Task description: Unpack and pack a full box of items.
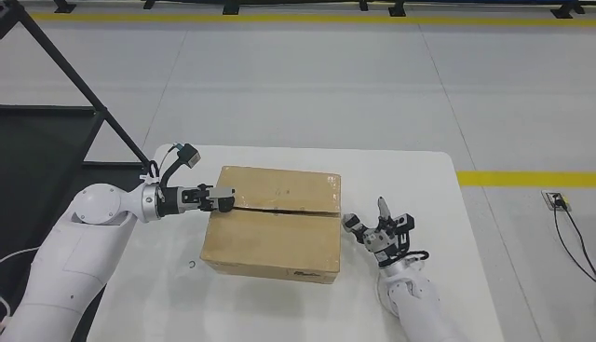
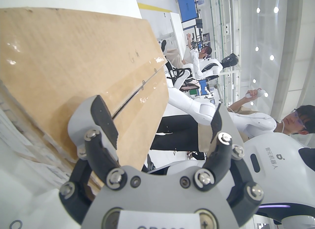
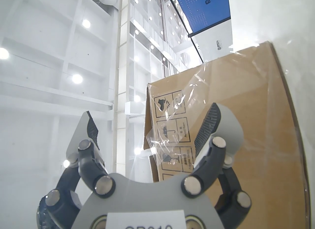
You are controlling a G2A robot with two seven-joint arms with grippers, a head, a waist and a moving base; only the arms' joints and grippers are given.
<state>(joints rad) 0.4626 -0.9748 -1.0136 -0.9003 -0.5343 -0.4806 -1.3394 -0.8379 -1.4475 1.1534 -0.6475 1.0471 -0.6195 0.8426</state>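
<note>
A closed cardboard box [image 1: 275, 221] [image 2: 73, 53] [image 3: 258, 116] lies on the white table [image 1: 400, 174]. Its two top flaps meet at a seam [image 1: 279, 211] [image 2: 137, 92] running along its length. My left gripper [image 1: 223, 198] [image 2: 158, 109] is open at the box's left end, level with the top. One of its fingers [image 2: 103, 116] is over the end of the seam, the other is in the air above the box. My right gripper [image 1: 380, 223] [image 3: 151, 114] stands open just off the box's right end, fingers pointing up, with nothing between them. Clear tape covers that end.
A small metal ring [image 1: 190, 266] [image 2: 15, 223] lies on the table near the box's front left corner. A black frame [image 1: 56, 109] stands off the table's left side. Bare table surface lies behind the box and to its right.
</note>
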